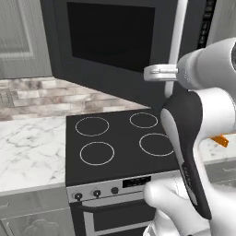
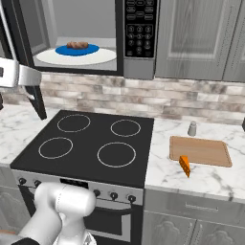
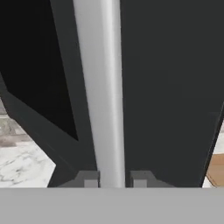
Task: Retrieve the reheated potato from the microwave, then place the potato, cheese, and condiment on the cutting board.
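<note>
The microwave (image 2: 139, 33) hangs over the stove with its door (image 1: 110, 37) swung open. Inside, the potato (image 2: 77, 45) lies on a blue plate (image 2: 91, 49) on the white turntable (image 2: 103, 58). My gripper (image 3: 114, 181) is shut on the door's long silver handle (image 3: 103, 87), one fingertip on each side. From the left base view the gripper (image 1: 171, 73) meets the handle (image 1: 179, 27) near its lower end. On the right counter lies the cutting board (image 2: 200, 150). The orange cheese (image 2: 184, 166) sits at its front left edge and the condiment (image 2: 192, 128) stands just behind it.
A black cooktop (image 2: 86, 143) with several burner rings lies under the microwave, its knobs along the front. Marble counters (image 1: 27, 152) flank it on both sides. Grey wall cabinets (image 2: 196, 38) hang right of the microwave. The open door juts out over the stove's left side.
</note>
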{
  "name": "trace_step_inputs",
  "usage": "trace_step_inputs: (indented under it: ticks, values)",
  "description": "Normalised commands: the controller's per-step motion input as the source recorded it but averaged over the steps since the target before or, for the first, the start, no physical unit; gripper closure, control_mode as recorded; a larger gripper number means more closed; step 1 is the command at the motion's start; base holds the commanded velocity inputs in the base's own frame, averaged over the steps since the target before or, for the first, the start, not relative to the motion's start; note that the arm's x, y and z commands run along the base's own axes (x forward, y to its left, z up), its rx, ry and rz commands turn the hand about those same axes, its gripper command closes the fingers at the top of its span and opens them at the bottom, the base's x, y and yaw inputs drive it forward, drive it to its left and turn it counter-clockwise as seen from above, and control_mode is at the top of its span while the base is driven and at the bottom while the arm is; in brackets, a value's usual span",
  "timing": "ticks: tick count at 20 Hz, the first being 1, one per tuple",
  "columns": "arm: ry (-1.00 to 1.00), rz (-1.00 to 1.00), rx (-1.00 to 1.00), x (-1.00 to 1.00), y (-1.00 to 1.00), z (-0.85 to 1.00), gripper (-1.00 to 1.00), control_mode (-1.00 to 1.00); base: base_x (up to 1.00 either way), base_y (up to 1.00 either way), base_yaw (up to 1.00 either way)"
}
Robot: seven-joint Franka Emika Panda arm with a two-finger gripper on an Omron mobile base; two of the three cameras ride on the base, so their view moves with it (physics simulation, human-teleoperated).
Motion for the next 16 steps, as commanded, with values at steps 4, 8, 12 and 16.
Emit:
trace_step_inputs:
  ticks: [4, 8, 12, 16]
  values:
    - [0.02, -0.04, 0.05, -0.4, 0.09, -0.03, -1.0, -1.0, 0.0, 0.0, 0.0]
    - [0.0, -0.09, 0.15, -0.76, -0.19, -0.01, -1.0, -1.0, 0.0, 0.0, 0.0]
    - [0.0, -0.12, 0.24, -0.7, -0.27, 0.01, -1.0, -1.0, 0.0, 0.0, 0.0]
    - [0.07, -0.06, 0.23, -0.13, -0.53, 0.05, -1.0, -1.0, 0.0, 0.0, 0.0]
